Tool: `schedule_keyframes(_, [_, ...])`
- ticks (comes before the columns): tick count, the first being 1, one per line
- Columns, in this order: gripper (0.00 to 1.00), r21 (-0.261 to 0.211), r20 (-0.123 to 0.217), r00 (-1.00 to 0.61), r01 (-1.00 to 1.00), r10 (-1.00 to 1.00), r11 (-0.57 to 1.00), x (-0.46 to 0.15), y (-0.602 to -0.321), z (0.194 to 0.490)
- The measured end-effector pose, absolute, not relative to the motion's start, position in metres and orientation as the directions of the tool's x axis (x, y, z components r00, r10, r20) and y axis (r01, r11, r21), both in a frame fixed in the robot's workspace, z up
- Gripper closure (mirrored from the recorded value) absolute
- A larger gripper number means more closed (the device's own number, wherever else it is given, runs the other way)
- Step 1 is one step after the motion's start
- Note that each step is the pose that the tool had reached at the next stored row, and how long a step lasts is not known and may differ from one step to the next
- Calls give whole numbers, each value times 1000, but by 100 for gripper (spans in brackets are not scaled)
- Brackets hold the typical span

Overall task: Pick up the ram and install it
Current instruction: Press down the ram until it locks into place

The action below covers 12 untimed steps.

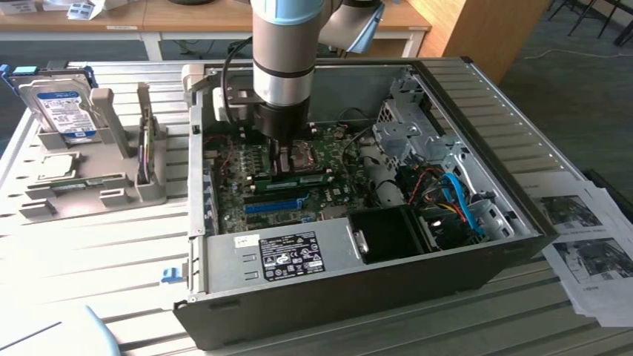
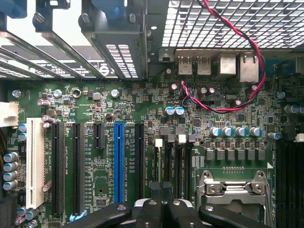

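Inside the open black computer case (image 1: 327, 297), your black gripper (image 2: 161, 209), fingers drawn together on the thin green ram stick (image 2: 164, 191), hangs over the dark memory slots (image 2: 175, 161): keep it square and press evenly.

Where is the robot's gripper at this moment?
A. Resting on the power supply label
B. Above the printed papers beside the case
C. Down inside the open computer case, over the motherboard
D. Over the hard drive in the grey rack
C: in the exterior view the gripper reaches down into the open computer case, just above the motherboard.
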<state>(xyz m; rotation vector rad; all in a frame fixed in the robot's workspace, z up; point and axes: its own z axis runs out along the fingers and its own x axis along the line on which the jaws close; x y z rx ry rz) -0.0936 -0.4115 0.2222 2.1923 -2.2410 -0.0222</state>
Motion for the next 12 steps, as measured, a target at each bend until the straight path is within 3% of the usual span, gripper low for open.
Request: schedule_keyframes(12, [91,15,-5,-22,-1000,-1000,22,-93,-412,228])
